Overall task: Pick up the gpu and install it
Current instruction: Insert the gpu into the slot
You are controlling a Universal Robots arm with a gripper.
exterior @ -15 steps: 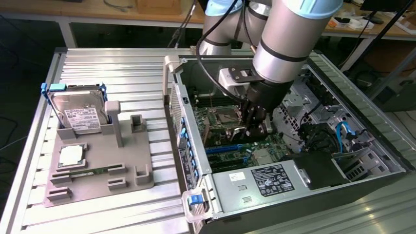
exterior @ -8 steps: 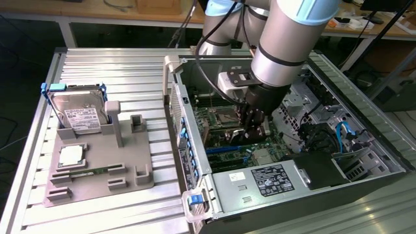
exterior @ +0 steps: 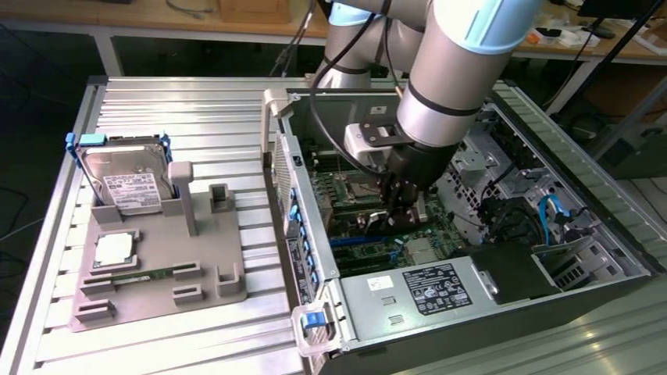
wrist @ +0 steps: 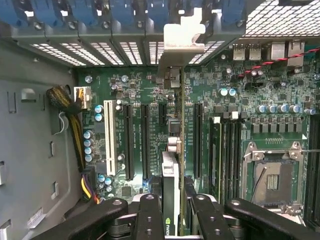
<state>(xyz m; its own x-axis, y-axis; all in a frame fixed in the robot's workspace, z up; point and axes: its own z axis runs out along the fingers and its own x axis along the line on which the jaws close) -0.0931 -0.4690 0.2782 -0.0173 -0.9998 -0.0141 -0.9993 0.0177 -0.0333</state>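
Your gripper [wrist: 175, 212] is clamped on the gpu [wrist: 171, 172], with a finger on each side of the card. The card stands edge-on over the motherboard [wrist: 240, 85], among the expansion slots, with its bracket end at the rear slot openings. Can't tell if it's seated. In the exterior view the gripper is down inside the open computer case [exterior: 521, 336]. A hard drive [exterior: 130, 183] sits on the grey fixture [exterior: 156, 301] outside.

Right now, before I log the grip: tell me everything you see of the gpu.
The gpu shows edge-on: a thin dark card with a small green logo, a pale metal bracket at its far end. The gripper clamps it from both sides. It stands upright over the motherboard, parallel to the black slots; whether it is seated I cannot tell.
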